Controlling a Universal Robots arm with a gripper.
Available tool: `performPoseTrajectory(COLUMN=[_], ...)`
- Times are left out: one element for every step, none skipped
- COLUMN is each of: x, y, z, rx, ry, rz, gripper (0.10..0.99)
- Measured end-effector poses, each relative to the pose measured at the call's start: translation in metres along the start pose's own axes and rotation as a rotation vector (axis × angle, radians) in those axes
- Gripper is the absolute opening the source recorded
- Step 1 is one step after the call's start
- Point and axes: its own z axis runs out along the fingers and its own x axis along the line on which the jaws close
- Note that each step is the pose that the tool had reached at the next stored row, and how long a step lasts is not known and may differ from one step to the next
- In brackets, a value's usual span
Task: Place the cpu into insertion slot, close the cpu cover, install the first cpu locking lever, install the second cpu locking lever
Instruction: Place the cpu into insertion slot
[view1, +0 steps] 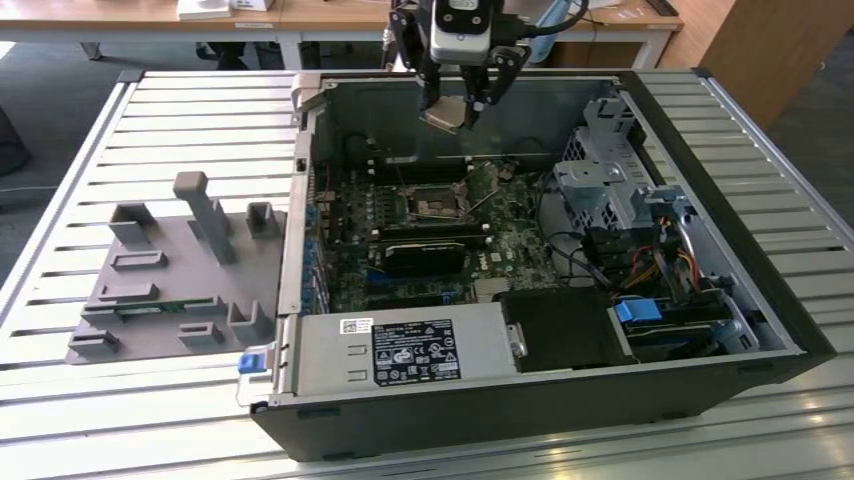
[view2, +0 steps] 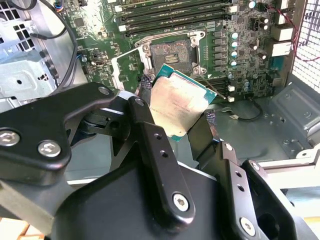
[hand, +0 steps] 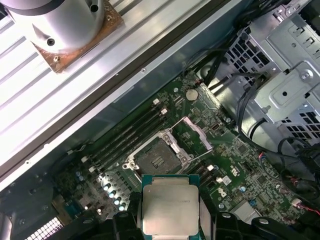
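My gripper (view1: 458, 106) hangs above the back of the open computer case, shut on the cpu (view1: 449, 113), a flat square chip with a silver-grey top. In both wrist views the cpu (view2: 176, 102) (hand: 169, 207) sits between the black fingers (view2: 150, 137). The insertion slot (view1: 434, 206) lies bare on the green motherboard below and forward of the chip, also seen as a square socket (view2: 170, 54) (hand: 157, 160). The cpu cover (view2: 127, 67) (hand: 198, 133) stands swung open beside the slot. The cpu is well clear of the slot.
The case wall (view1: 304, 180) and drive cage (view1: 607, 185) flank the motherboard. Long black memory slots (view2: 175, 12) run beside the socket. A black card (view1: 424, 255), a power supply (view1: 400, 352) and cables (view1: 654, 270) fill the front. A grey fixture (view1: 167, 275) lies on the slatted table.
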Motion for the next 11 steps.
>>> performPoseTrajectory(x=[0.0, 0.0, 0.0, 0.0, 0.0, 0.0, 0.0, 0.0, 0.0, 0.0, 0.0], y=[0.0, 0.0, 0.0, 0.0, 0.0, 0.0, 0.0, 0.0, 0.0, 0.0, 0.0], z=[0.0, 0.0, 0.0, 0.0001, 0.0001, 0.0001, 0.0002, 0.0002, 0.0002, 0.0002, 0.0002], rx=[0.0, 0.0, 0.0, 0.0, 0.0, 0.0, 0.0, -0.001, -0.001, -0.001, -0.001], ry=[-0.0003, -0.0006, -0.0009, -0.0012, -0.0015, -0.0019, -0.0022, -0.0025, -0.0028, -0.003, -0.0033], rz=[0.004, 0.007, 0.011, 0.014, 0.018, 0.022, 0.026, 0.029, 0.033, 0.035, 0.038], gripper=[0.541, 0.541, 0.541, 0.541, 0.541, 0.541, 0.541, 0.541, 0.541, 0.541, 0.541])
